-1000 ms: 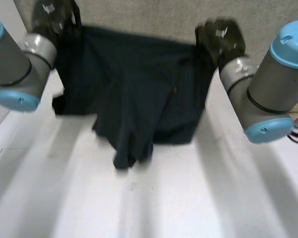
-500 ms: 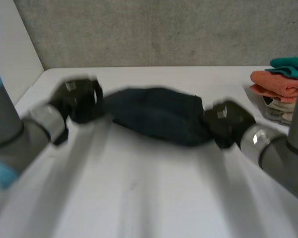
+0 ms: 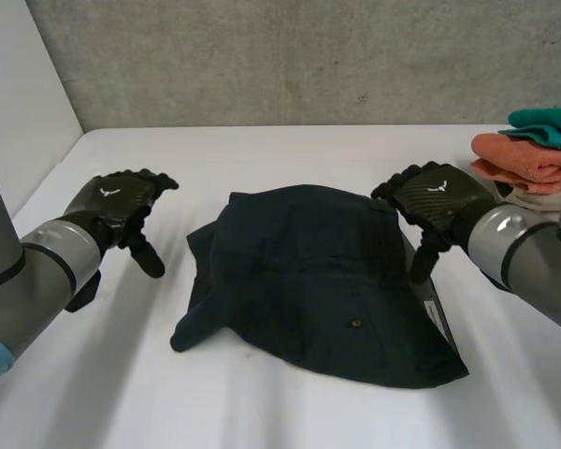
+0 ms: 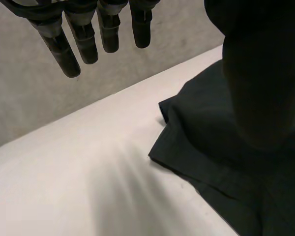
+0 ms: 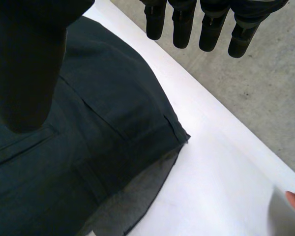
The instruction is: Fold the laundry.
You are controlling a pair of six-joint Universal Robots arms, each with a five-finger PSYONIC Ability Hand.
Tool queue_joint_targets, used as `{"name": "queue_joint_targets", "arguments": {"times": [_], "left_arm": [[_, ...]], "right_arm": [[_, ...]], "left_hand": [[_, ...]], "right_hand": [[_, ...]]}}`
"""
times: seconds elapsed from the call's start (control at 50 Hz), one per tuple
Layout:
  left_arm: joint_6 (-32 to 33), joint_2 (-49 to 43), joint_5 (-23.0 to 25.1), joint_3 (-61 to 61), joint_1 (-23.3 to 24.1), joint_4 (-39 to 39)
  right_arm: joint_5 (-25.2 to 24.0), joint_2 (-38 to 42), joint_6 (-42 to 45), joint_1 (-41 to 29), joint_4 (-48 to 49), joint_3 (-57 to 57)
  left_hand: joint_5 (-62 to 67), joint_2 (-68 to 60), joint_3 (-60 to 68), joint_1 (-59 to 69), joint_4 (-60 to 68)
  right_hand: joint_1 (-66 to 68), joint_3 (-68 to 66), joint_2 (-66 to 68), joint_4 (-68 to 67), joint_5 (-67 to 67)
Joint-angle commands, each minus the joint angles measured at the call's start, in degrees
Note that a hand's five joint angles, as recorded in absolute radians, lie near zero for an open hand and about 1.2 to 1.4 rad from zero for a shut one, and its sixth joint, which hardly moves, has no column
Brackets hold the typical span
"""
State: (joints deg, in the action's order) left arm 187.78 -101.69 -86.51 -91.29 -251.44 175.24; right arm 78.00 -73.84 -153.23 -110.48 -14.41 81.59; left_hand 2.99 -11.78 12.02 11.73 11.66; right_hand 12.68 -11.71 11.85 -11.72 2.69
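Worktop: white, bare at the near edge. Dark navy garment lies in a loose, rumpled heap at the middle of the worktop, resting on the surface. Its near hem spreads wide towards the camera and a small button shows on the near part. Left hand sits to the garment's left and apart from it, with bare worktop between. In the left wrist view its fingers hang straight and spread, holding nothing, and the garment's edge lies beside and under the thumb, not at the fingertips. Right hand sits at the garment's far right corner, thumb pointing down just beside the cloth's right edge; contact cannot be judged. In the right wrist view its fingers are straight and relaxed, empty, with a seamed edge of the garment under the palm and the fingertips past the cloth, over bare worktop. Both hands are therefore open, flanking the garment, neither gripping it. Further back at the right, a stack of folded cloths (teal on top, orange beneath, pale under that), well apart from the garment. Grey wall behind.
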Motion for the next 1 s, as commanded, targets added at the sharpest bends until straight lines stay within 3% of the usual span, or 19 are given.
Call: {"name": "queue_joint_targets", "arguments": {"times": [0.02, 0.14, 0.42, 0.54, 0.6, 0.64, 0.68, 0.7, 0.8, 0.9, 1.0], "left_arm": [[-3.0, -3.7, -0.3, 1.5, 0.2, -3.0], [-3.2, -9.7, 1.7, 4.7, 0.4, -4.3], [-3.4, -27.5, 7.8, 20.3, 0.5, -3.7], [-3.5, -32.1, 8.3, 24.8, 1.2, -3.8], [-3.3, -33.4, 8.2, 25.5, 1.9, -4.2], [-3.1, -34.3, 7.9, 25.9, 2.4, -4.6], [-3.0, -34.5, 7.8, 26.1, 2.7, -4.6], [-2.9, -34.5, 7.5, 26.3, 2.8, -4.4], [-2.3, -31.2, 4.2, 27.9, 3.0, -4.2], [-2.2, -19.4, -0.8, 28.2, 1.7, -4.3], [-1.5, -8.1, 1.2, 27.0, 0.2, -4.6]], "right_arm": [[0.0, 8.9, -1.6, -1.2, -0.4, -5.6], [0.2, 15.9, -5.6, -2.0, 0.5, -8.3], [5.2, 26.0, -6.2, -5.0, 19.6, -8.0], [6.4, 29.3, -2.4, -5.7, 24.3, -8.7], [6.5, 30.0, -1.3, -5.9, 24.6, -9.1], [6.5, 29.8, -0.8, -5.8, 24.9, -9.1], [6.5, 29.4, -0.9, -5.7, 25.0, -9.2], [6.5, 28.8, -1.3, -5.6, 25.3, -9.3], [6.1, 24.7, -2.2, -5.3, 25.2, -9.7], [4.4, 15.5, -2.5, -3.8, 21.5, -10.5], [1.1, 8.0, -2.0, -1.7, 13.5, -14.0]], "left_hand": [[4.9, -6.2, 5.9, 6.2, 6.3], [6.3, -7.5, 7.3, 7.6, 7.6], [10.5, -11.7, 11.5, 11.8, 11.8], [25.1, -26.3, 26.1, 26.4, 26.5], [30.5, -31.7, 31.5, 31.8, 31.8], [40.1, -41.3, 41.1, 41.3, 41.4], [50.1, -51.4, 51.1, 51.4, 51.5], [66.2, -67.4, 67.2, 67.5, 67.5], [67.0, -68.2, 68.0, 68.3, 68.3], [67.0, -68.2, 68.0, 68.3, 68.3], [67.0, -68.2, 68.0, 68.3, 68.3]], "right_hand": [[5.1, -6.0, 5.9, -6.0, 5.0], [8.9, -9.9, 9.8, -9.9, 8.9], [15.8, -16.8, 16.7, -16.8, 15.8], [17.8, -18.8, 18.7, -18.8, 17.8], [27.6, -28.5, 28.4, -28.5, 27.5], [48.1, -49.0, 48.9, -49.0, 48.0], [59.8, -60.8, 60.7, -60.8, 59.8], [67.2, -68.2, 68.1, -68.2, 67.2], [67.3, -68.3, 68.1, -68.3, 67.3], [67.3, -68.3, 68.1, -68.3, 67.3], [67.3, -68.3, 68.1, -68.3, 67.3]]}}
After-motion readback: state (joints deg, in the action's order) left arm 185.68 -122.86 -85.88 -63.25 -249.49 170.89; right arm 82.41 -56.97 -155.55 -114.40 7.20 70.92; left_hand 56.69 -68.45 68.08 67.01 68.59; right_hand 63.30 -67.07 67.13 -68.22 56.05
